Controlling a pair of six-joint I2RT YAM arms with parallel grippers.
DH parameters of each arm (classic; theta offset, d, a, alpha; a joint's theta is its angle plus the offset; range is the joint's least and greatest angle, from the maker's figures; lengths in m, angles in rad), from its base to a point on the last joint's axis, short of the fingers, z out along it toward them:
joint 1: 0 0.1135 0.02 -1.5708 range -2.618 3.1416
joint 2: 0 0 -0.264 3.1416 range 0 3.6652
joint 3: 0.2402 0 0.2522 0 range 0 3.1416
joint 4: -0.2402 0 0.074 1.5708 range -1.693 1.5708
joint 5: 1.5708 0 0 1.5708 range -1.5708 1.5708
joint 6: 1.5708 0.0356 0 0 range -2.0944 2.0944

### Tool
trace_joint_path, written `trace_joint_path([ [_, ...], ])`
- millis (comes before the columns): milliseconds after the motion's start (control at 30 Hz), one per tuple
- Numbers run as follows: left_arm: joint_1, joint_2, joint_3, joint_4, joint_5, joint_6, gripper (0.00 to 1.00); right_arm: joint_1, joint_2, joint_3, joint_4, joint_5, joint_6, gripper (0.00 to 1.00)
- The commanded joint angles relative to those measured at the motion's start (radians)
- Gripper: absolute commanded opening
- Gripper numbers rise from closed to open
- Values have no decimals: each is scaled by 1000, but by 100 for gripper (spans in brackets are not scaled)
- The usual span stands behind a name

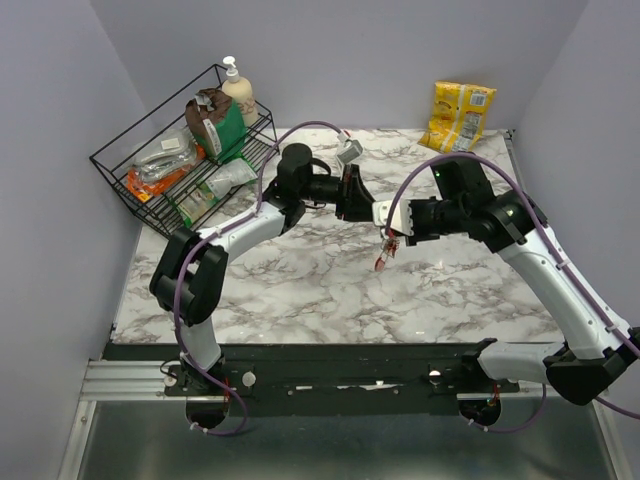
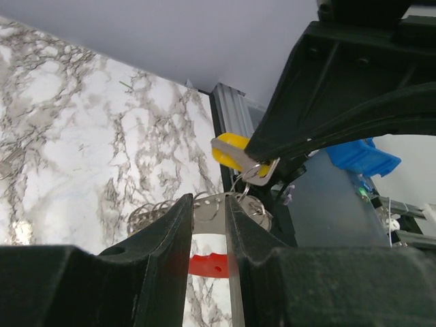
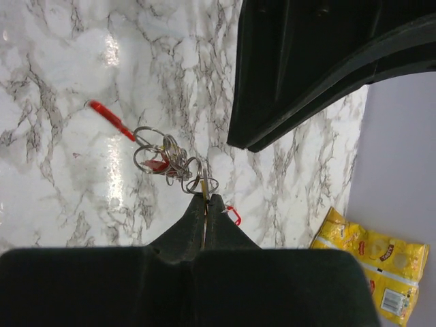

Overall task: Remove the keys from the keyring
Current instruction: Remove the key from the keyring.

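Airborne keys (image 3: 158, 163) (in right gripper (image 3: 206, 199))

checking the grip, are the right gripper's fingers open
No, the right gripper is pinched shut on the keys, with no gap between its fingertips.

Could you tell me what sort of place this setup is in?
Probably a lab test booth: a marble-patterned tabletop boxed in by plain lilac walls, with props like a wire basket and a snack bag.

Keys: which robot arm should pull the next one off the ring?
Probably the left. The left end effector is still partly open at a silvery key, ready to pinch and pull. The right end effector is shut on the yellow-headed key, so it works better as the anchor.
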Motion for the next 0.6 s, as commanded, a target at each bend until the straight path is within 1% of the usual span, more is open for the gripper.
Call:
trace_joint_path([
  [0,-22,-15,-20,144,52,-84,35,6,-4,-19,76,15,45,1],
  [167,-36,-23,-62,279,69,-150,36,6,-4,-33,110,24,77,1],
  [267,-43,-24,-71,316,83,-179,36,6,-2,-31,135,38,97,1],
  [367,-43,-26,-82,307,87,-162,36,3,-2,-28,153,52,111,1],
  [467,-45,-35,-83,243,80,-106,36,4,-2,-20,156,47,118,1],
  [567,-50,-32,-82,221,75,-90,36,4,-1,-17,159,46,123,1],
])
